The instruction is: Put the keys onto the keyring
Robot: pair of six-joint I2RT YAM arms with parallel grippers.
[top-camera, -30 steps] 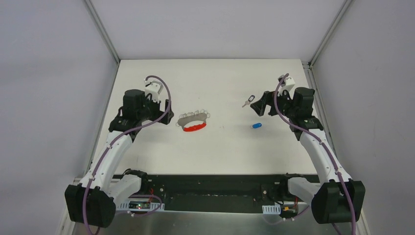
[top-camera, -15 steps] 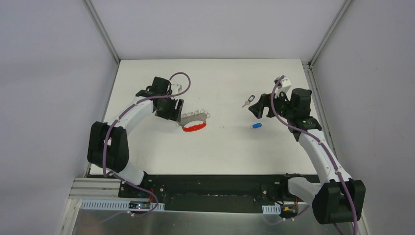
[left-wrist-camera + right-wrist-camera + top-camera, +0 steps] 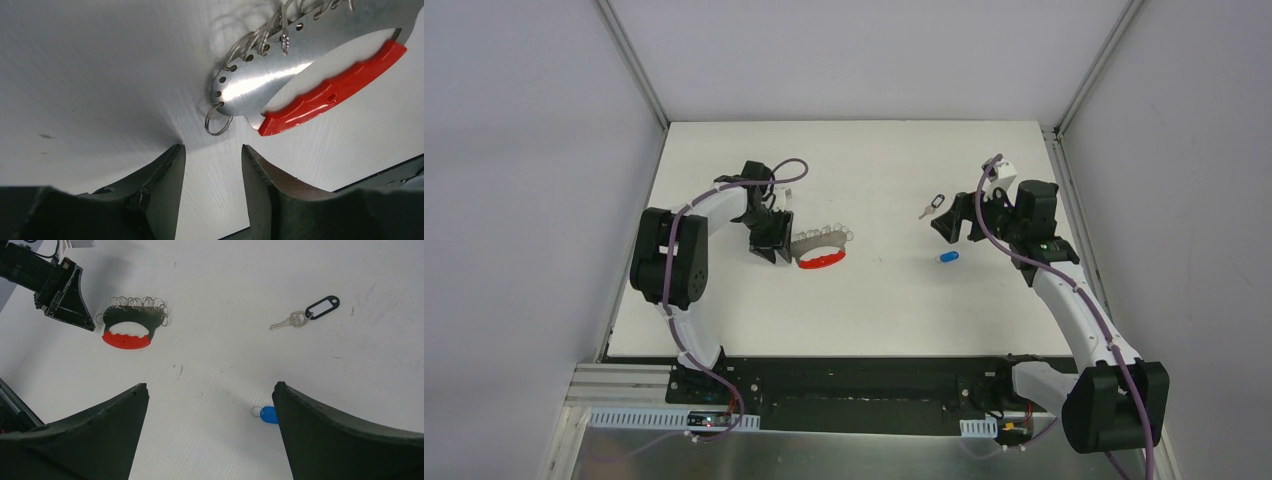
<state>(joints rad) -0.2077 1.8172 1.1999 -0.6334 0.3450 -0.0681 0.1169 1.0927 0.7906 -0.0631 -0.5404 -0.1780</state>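
Observation:
The keyring [image 3: 819, 249] is a silvery plate with a row of small rings and a red curved band [image 3: 330, 92]; it lies left of the table's middle and also shows in the right wrist view [image 3: 131, 322]. My left gripper [image 3: 769, 243] is open, low over the table, just left of the keyring [image 3: 250, 85]. The silver key with a dark tag [image 3: 931, 206] lies right of centre [image 3: 305, 315]. The blue-headed key [image 3: 948, 256] lies nearer; it is partly hidden behind a finger in the right wrist view [image 3: 266, 414]. My right gripper [image 3: 946, 222] is open, above both keys.
The white table [image 3: 874, 300] is walled by grey panels left, right and back. A black strip [image 3: 864, 385] with the arm bases runs along the near edge.
My left arm has swung in from the left and lowered its gripper beside the keyring's left end. My right gripper has drifted slightly toward the keys.

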